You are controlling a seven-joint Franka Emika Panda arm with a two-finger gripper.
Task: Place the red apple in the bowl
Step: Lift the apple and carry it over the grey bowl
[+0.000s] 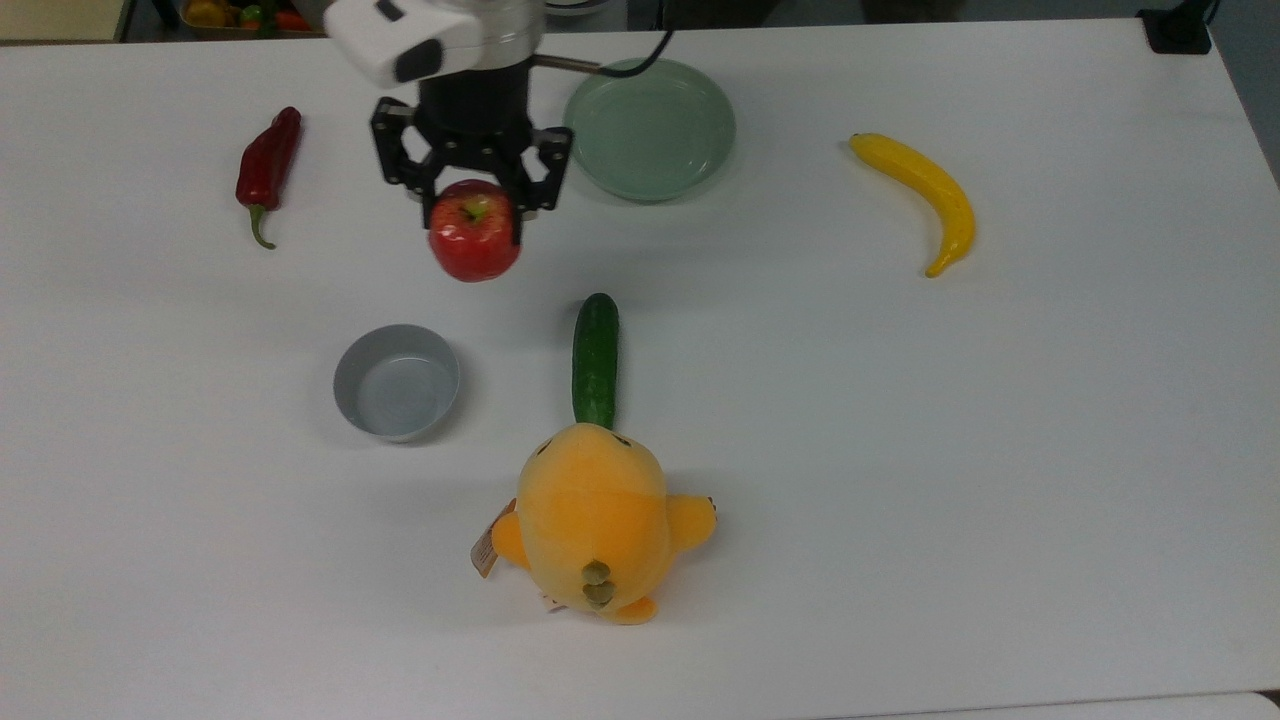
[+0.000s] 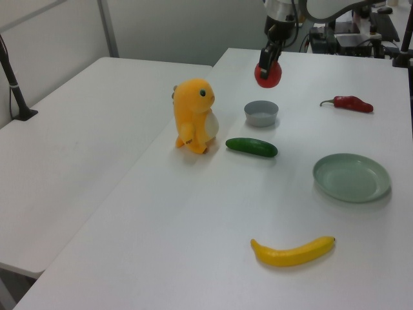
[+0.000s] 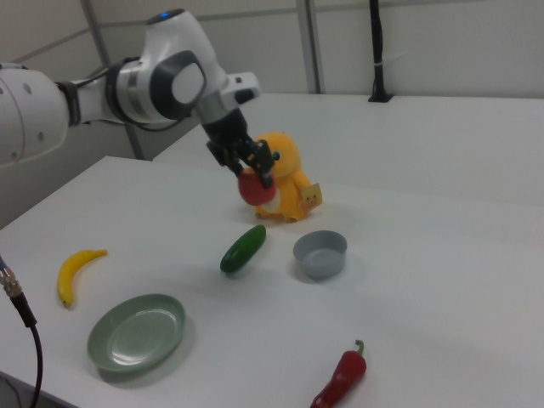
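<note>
My gripper (image 1: 473, 215) (image 2: 266, 66) (image 3: 255, 174) is shut on the red apple (image 1: 474, 243) (image 2: 268, 75) (image 3: 253, 189) and holds it high above the white table. The apple's stem end faces up between the black fingers. The small grey bowl (image 1: 397, 381) (image 2: 261, 113) (image 3: 320, 253) stands empty on the table. In the top view the apple hangs above and slightly right of the bowl, apart from it. In the left view the apple hovers high above and beyond the bowl.
A green cucumber (image 1: 595, 360) lies right of the bowl in the top view, with an orange plush toy (image 1: 592, 520) below it. A pale-green plate (image 1: 650, 128) sits near the arm, a red chili pepper (image 1: 266, 168) at the left, and a banana (image 1: 928, 198) at the right.
</note>
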